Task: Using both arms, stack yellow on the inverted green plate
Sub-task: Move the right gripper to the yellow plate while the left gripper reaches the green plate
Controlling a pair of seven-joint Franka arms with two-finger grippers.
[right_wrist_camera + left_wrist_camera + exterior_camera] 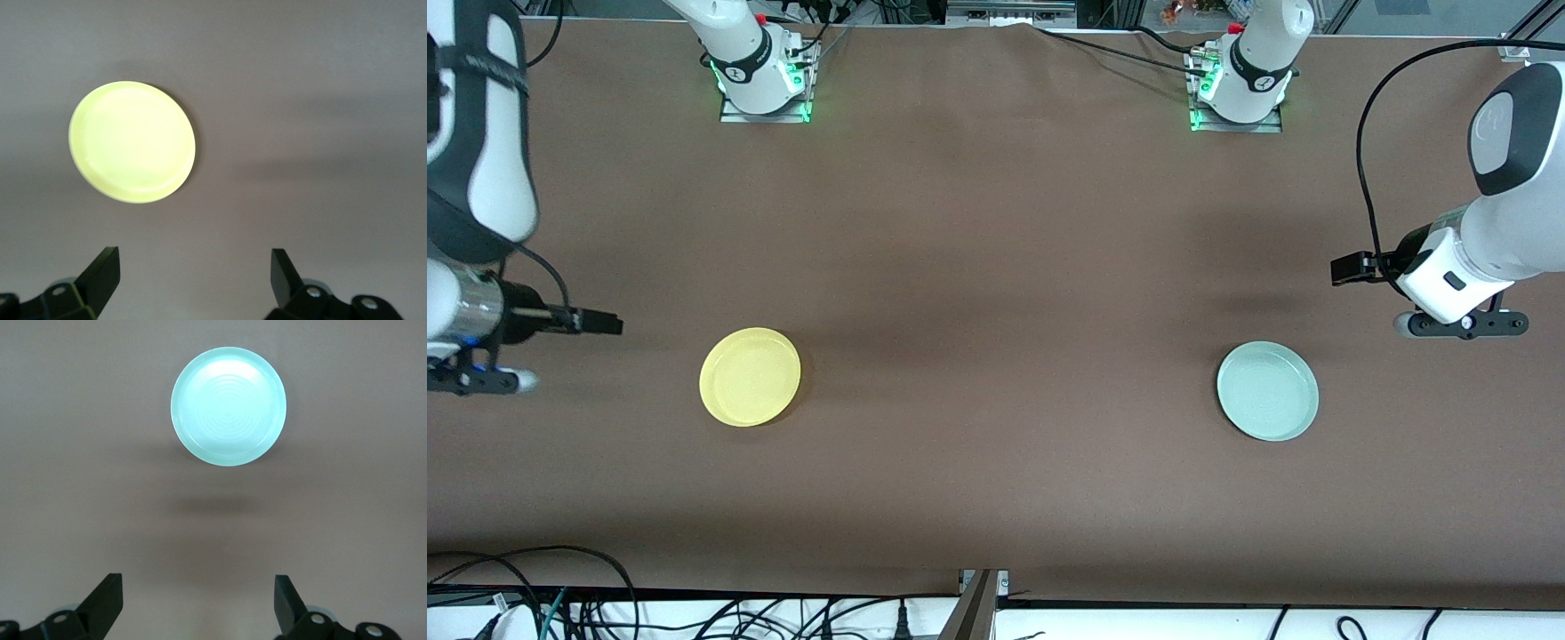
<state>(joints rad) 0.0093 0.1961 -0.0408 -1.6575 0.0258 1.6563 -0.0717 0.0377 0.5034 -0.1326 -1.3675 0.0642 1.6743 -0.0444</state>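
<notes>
brown table (996,267) | yellow (750,377), green plate (1267,391) well apart

Robotics lab | arm bases (763,67) bolted to brown-clothed table (996,222) | loose cables (560,604)

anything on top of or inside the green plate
Nothing. The green plate lies upside down on the brown table, its upturned base bare except for moulded rings. The table under it is covered. Both open grippers, left and right, hang apart from it.

Pale yellow plate (750,377), mint-green plate (1267,391), brown table (996,267).
</notes>
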